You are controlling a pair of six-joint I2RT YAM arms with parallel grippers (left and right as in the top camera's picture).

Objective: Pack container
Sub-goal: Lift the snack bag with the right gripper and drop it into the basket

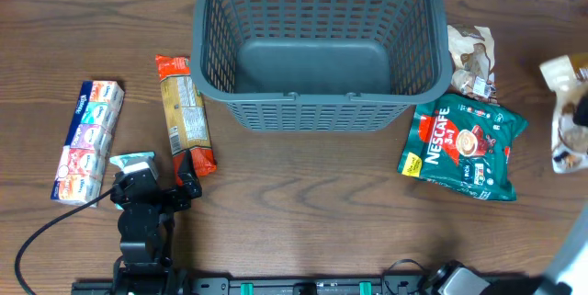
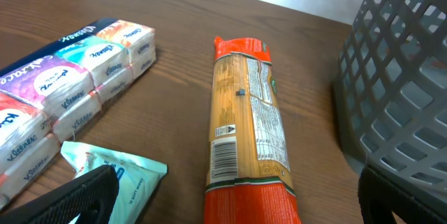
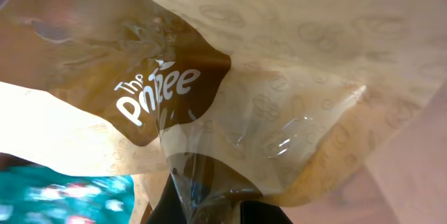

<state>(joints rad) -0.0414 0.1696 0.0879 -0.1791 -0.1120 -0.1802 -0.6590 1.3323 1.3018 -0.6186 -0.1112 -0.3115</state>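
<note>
The container (image 1: 322, 102) is a large dark grey lattice basket at the back centre, with nothing in it; its wall shows in the left wrist view (image 2: 405, 77). My left gripper (image 1: 156, 183) is open, low over the table, its fingers (image 2: 241, 206) either side of the orange end of a long pasta packet (image 1: 184, 111) (image 2: 248, 119). My right gripper (image 1: 581, 111) at the far right edge is shut on a beige and brown cellophane snack packet (image 1: 562, 139) (image 3: 230, 77), which fills the right wrist view.
A multipack of tissues (image 1: 87, 139) (image 2: 63, 91) lies at the far left. A pale blue wipes packet (image 1: 133, 160) (image 2: 119, 175) lies by my left finger. A green Nescafe bag (image 1: 464, 143) and another beige packet (image 1: 471, 61) lie right of the basket.
</note>
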